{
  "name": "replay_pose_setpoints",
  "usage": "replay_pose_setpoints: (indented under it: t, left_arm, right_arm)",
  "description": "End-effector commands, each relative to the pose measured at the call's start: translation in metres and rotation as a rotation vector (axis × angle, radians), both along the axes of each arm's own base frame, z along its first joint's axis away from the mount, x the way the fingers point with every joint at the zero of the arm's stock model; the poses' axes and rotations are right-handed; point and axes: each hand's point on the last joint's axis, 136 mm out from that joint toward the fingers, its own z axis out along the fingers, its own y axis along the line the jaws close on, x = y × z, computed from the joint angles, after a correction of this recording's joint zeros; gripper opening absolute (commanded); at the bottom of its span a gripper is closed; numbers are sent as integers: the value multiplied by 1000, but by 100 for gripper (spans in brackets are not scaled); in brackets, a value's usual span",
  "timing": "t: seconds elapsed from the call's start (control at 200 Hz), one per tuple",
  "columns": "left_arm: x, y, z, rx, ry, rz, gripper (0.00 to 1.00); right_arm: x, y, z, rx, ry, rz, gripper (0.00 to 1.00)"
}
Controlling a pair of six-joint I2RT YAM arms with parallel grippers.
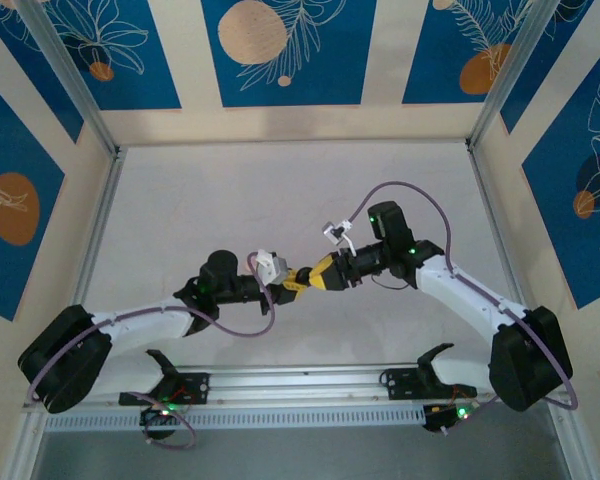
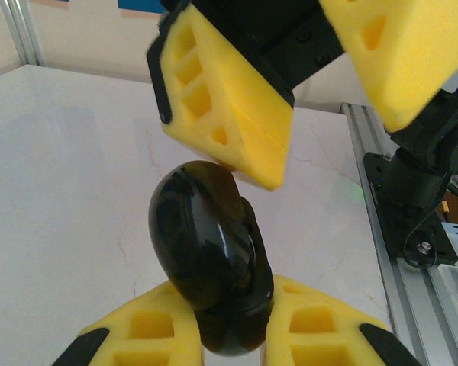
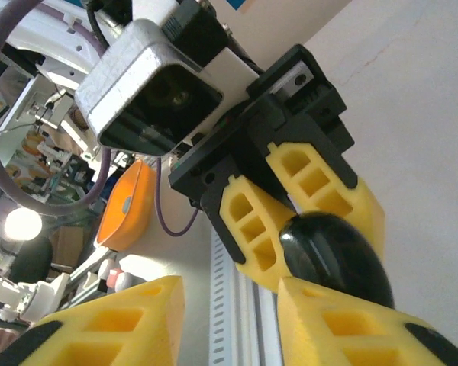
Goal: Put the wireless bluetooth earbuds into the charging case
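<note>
Evidently the L gripper [image 2: 229,339] is clenched on the charging case [image 2: 206,259]: the lower end of the glossy black ovoid is pinched btw. the two yellow pads [image 2: 145,332], w/ most of the body left free. The case is carried in mid-air above the white table [image 1: 280,190], approx. at its centre, where the two arms meet tip to tip.

The R gripper [image 2: 332,149] is seen w/ jaws apart and nothing btw. them. One finger is set just over the case's free end, touching or nearly so, which can't be told; the other is held well off to the side.

Step in hand, as judged: the case is being presented by L so that the lid can be worked by R, before any earbuds are seated. A seam is made out along the case edge, but whether it's ajar can't be told.

Next move: R fingers need to be lined up on the free end or lid edge and closed gently. A firm L clamp is called for, since the shell looks slick.

Long axis of the case: run from the L pads outward, tilted slightly in the L wrist view, rounded end pointed at R.
</note>
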Motion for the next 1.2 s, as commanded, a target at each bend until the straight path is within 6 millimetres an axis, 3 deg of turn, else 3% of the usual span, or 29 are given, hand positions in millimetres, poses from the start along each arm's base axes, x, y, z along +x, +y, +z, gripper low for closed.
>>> replay_pose_setpoints:
  t: [0.0,0.105,0.265,0.425,0.64,1.195]
  left_arm:
    - [-4,-2,34,-98,-74,-25,15]
    - [-7,-1,39,-122,-81,-30,15]
    - [-13,-2,51,-177,-103,-67,15]
    - [-22,-2,61,-217,-129,-114,15]
    - [-30,-2,65,-238,-148,-160,15]
    - [-32,-4,66,-251,-139,-181,15]
  right_arm:
    - [-1,-9,7,22,-62,-49,45]
    - [4,-20,20,46,-176,-123,49]
    - [11,-36,22,77,-369,-230,54]
    - [1,-36,21,118,-536,-177,56]
    - [-7,-30,23,173,-713,-97,51]
    - [-16,-6,27,227,-721,34,40]
